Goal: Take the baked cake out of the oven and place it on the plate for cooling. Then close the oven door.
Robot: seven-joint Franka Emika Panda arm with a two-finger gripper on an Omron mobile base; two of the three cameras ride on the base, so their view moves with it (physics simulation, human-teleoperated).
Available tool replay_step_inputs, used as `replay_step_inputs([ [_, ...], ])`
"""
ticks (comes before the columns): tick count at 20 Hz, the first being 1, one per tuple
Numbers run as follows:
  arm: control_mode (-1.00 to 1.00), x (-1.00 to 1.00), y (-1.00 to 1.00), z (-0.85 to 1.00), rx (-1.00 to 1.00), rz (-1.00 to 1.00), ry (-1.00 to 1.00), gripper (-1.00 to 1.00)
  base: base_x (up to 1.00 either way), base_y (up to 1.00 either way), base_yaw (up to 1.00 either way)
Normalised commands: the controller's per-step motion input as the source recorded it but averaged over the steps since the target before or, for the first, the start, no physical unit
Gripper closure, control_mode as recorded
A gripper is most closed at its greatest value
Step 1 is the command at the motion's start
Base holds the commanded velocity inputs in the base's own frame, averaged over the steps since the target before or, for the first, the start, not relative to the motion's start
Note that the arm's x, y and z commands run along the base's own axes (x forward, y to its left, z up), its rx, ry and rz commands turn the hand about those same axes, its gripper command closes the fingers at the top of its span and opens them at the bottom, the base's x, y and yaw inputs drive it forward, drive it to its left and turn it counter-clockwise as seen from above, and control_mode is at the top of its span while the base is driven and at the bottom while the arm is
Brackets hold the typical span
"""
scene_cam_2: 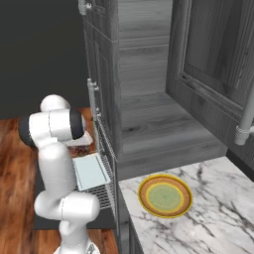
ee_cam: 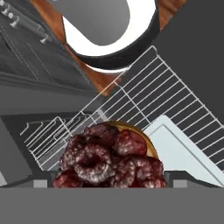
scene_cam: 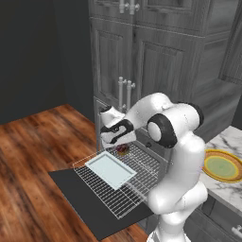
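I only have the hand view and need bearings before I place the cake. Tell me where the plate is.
Observer: The plate sits on the marble counter, to the right of the oven, bare.
Operator: Say how the oven door stands.
Observer: The oven door lies fully open and flat, with the wire rack pulled out over it.
Operator: Describe where the cake is.
Observer: The baked cake is in the hand, lifted above the rack.
Operator: Report the hand.
Observer: The hand holds the cake between its fingers.
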Motion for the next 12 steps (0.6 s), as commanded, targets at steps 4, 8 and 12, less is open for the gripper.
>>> replay_step_inputs([
  [4, -1.0, -0.83, -0.31, 0.92, 0.0, 0.0, 0.0, 1.0, 0.0, 0.0, 0.0],
  [8, -1.0, -0.99, -0.41, 0.58, 0.0, 0.0, 0.0, 1.0, 0.0, 0.0, 0.0],
  [12, -1.0, -0.97, -0.5, 0.6, 0.0, 0.01, 0.0, 1.0, 0.0, 0.0, 0.0],
])
